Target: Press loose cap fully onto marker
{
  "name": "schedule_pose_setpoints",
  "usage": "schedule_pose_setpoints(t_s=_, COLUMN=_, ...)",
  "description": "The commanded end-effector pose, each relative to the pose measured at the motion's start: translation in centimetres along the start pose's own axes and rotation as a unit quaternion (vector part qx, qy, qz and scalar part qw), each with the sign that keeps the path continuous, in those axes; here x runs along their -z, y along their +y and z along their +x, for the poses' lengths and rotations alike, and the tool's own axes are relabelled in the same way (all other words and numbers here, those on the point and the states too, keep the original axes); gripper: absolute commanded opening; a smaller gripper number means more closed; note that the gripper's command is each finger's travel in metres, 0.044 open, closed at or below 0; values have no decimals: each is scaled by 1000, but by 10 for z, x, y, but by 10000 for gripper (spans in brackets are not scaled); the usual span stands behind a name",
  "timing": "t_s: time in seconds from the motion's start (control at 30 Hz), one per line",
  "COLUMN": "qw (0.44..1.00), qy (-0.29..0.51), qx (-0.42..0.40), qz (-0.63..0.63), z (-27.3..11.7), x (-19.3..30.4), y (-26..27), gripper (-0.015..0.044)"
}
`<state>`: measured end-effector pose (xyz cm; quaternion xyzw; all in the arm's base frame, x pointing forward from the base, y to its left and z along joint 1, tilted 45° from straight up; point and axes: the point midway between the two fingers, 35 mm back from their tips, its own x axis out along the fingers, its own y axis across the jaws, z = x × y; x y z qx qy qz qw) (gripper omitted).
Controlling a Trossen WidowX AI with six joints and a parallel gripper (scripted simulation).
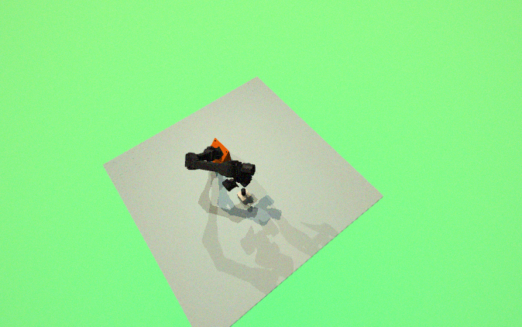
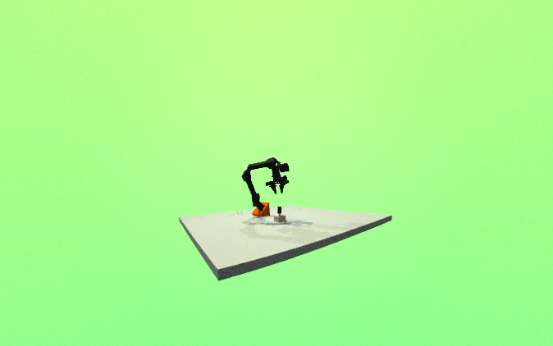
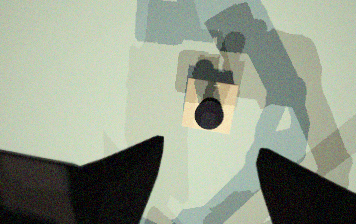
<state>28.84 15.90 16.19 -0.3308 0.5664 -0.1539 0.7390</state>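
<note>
Centre of the exterior view: the arm [image 2: 256,176] arches up from its orange base [image 2: 261,210] at the back of the table [image 2: 230,246], with the gripper [image 2: 277,188] pointing down, well above the holder [image 2: 279,219]. Fingers spread, nothing between them.

Marker [image 2: 279,211] stands upright in the holder, below the gripper and apart from it. It reads as one dark stub; the views are too small to separate cap from barrel.

Wrist view: two dark fingertips fill the lower corners, with a wide gap between them showing bare table [image 3: 60,75]. Upper centre, the tan holder [image 3: 222,111] is seen from above as a square. A dark round top [image 3: 210,114] sits in its lower half; it appears to be the cap end-on. Overlapping grey and bluish shadows surround the block.

Top view: arm [image 1: 217,164] extends right from the base [image 1: 221,149], wrist bent over. Holder [image 1: 243,197] with its dark marker [image 1: 243,191] lies just below the gripper [image 1: 232,184] in frame, among shadows.
</note>
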Motion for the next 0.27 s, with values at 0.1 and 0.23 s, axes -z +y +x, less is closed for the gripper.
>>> schedule_pose_setpoints(t_s=0.1, qw=1000, qy=2, qx=-1, qz=2, z=0, x=1, y=1, gripper=420)
schedule_pose_setpoints(t_s=0.23, qw=1000, qy=2, qx=-1, qz=2, z=0, x=1, y=1, gripper=440)
